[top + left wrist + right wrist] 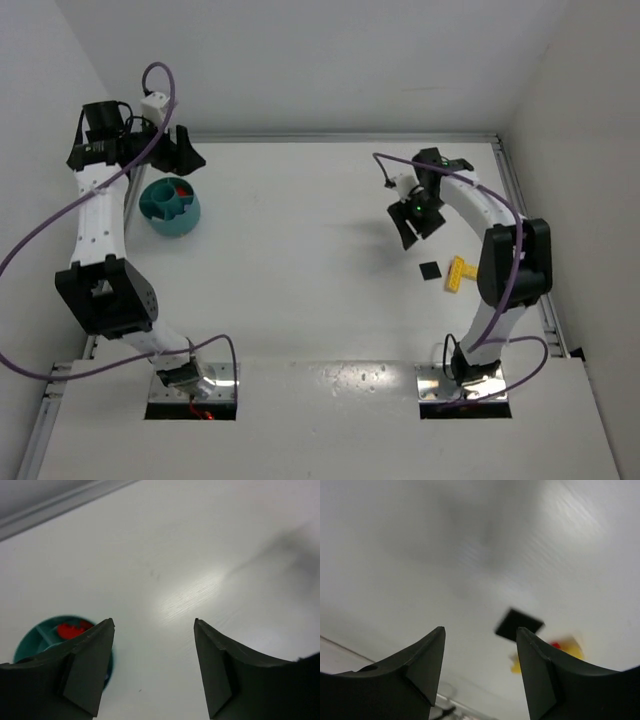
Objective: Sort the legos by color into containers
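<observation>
Beyond the round teal plastic bowl [178, 224] holding a small red plastic brick [182, 190], my left gripper [181, 152] hung spread and empty, while my right gripper [420, 226], likewise spread, hovered near a yellow plastic brick [458, 273] and a flat black square piece [430, 271].

Overhead view from near edge, wrist views close above table [300, 250], left shares teal bowl [176, 223] [33, 636], right shares black piece [429, 271] [519, 624]

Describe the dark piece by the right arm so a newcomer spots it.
On the table, look beside the right arm. Small pieces lie there. The dark piece is the leftmost in the top view: flat, square, black, while its neighbour is a longer yellow lego.
</observation>
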